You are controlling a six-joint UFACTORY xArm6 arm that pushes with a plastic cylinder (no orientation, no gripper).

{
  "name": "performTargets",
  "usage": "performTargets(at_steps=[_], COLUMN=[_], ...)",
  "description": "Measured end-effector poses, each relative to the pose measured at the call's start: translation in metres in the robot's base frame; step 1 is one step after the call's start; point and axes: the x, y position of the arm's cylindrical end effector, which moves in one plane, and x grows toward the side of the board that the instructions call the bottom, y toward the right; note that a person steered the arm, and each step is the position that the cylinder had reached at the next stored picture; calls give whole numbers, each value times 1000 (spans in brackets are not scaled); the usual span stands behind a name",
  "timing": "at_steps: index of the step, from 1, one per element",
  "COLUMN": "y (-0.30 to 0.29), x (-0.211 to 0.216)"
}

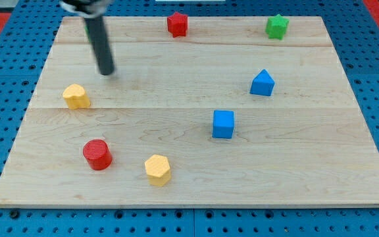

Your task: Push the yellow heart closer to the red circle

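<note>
The yellow heart (76, 96) lies on the wooden board at the view's left. The red circle (97, 155) lies below it and a little to the right, about a block's width and a half away. My tip (106, 72) rests on the board above and to the right of the yellow heart, a short gap from it and not touching it. The rod rises from the tip toward the view's top left.
A yellow hexagon (158, 170) lies right of the red circle near the board's bottom edge. A blue cube (223, 124) and a blue block (262, 83) lie at centre right. A red star (177, 24) and a green star (277, 26) lie along the top edge.
</note>
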Motion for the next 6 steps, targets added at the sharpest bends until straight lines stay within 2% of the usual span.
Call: performTargets(at_steps=[1, 2, 3, 4, 5, 6], y=[-27, -25, 5, 9, 9, 21], x=[30, 45, 89, 103, 97, 60])
